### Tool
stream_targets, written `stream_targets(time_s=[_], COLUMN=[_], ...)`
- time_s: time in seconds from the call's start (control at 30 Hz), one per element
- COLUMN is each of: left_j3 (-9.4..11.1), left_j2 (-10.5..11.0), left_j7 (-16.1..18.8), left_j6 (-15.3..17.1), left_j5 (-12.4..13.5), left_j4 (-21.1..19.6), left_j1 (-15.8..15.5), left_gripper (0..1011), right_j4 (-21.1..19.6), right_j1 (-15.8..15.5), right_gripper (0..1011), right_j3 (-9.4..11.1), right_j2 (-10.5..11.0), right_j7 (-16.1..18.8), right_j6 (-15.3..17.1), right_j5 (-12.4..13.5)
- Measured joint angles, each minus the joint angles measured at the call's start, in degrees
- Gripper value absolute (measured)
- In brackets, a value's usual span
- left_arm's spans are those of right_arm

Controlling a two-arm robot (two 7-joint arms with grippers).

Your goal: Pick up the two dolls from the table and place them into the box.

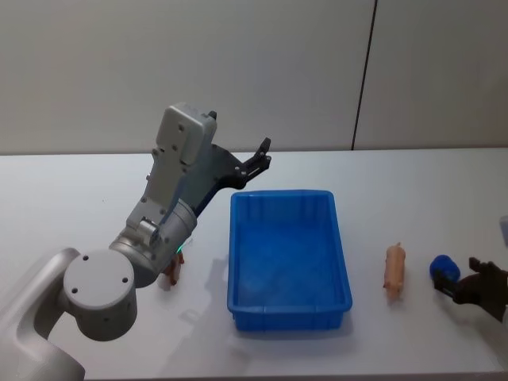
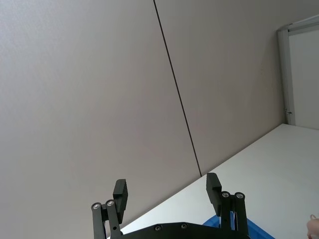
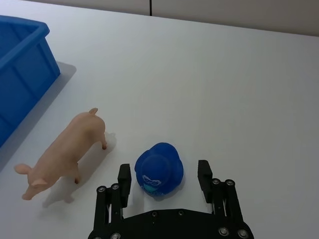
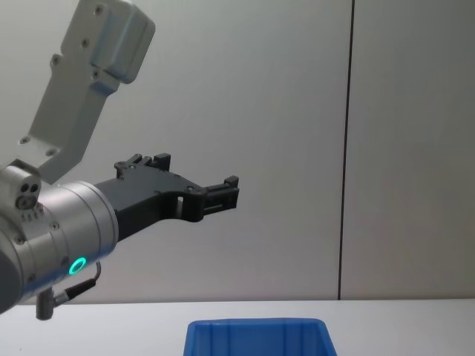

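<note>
The bright blue rectangular plastic box [image 1: 290, 317] with the thick rolled rim is sitting near the middle of the plain white smooth desk [image 1: 79, 190], and it is holding nothing: its blue floor is showing bare from wall to wall.

Both dolls are lying on the desk to the right of the box. The pale pink plastic pig doll [image 3: 70, 149] is standing just beside the box's right wall, apart from it. The small round blue duck doll [image 3: 159, 169] with a printed face is sitting a little farther right, near the pig but not touching it.

The right tool [image 3: 164, 172] is sitting low at the desk with its black fingers [image 3: 124, 175] spread on either side of the blue duck. A gap is showing on each side, so it is gripping nothing.

The left tool [image 2: 167, 188] is hanging high in the air above the box's far left corner, pointing toward the grey wall, with its fingers wide apart and nothing between them.

Under the left arm, on the desk left of the box, a small pinkish object [image 1: 173, 271] is peeking out, too hidden to identify.
</note>
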Motion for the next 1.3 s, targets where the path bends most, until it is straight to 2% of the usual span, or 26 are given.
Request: stream_targets(time_s=[0.13,0.17,0.27,0.3,0.33,0.37,0.4,0.63,1.0,1.3], left_j3=[0.0,0.0,0.0,0.0,0.0,0.0,0.0,0.0,0.0,0.0], left_j2=[0.0,0.0,0.0,0.0,0.0,0.0,0.0,0.0,0.0,0.0], left_j7=[0.0,0.0,0.0,0.0,0.0,0.0,0.0,0.0,0.0,0.0], left_j6=[0.0,0.0,0.0,0.0,0.0,0.0,0.0,0.0,0.0,0.0], left_j5=[0.0,0.0,0.0,0.0,0.0,0.0,0.0,0.0,0.0,0.0], left_j4=[0.0,0.0,0.0,0.0,0.0,0.0,0.0,0.0,0.0,0.0], left_j1=[0.0,0.0,0.0,0.0,0.0,0.0,0.0,0.0,0.0,0.0], left_gripper=[1001,1001,1001,1001,1001,1001,1001,1001,1001,1001], right_j4=[1.62,1.85,2.94,2.94,3.28,3.35,3.54,3.13,-0.95,-5.55], right_j1=[0.76,0.87,1.47,1.47,1.69,1.73,1.9,2.18,1.9,1.96], right_gripper=[702,702,597,597,537,518,456,283,216,173], right_j3=[-0.24,-0.28,-0.49,-0.49,-0.54,-0.55,-0.6,-0.62,-0.35,-0.45], right_j2=[-0.32,-0.38,-0.64,-0.64,-0.73,-0.76,-0.84,-0.97,-0.79,-0.9], right_j7=[0.55,0.65,1.12,1.12,1.3,1.38,1.56,2.48,4.18,7.27], right_j6=[-0.47,-0.55,-1.04,-1.04,-1.29,-1.42,-1.75,-3.88,-7.92,-11.19], right_j5=[-0.5,-0.58,-0.9,-0.9,-0.97,-0.99,-1.0,-0.77,0.47,1.85])
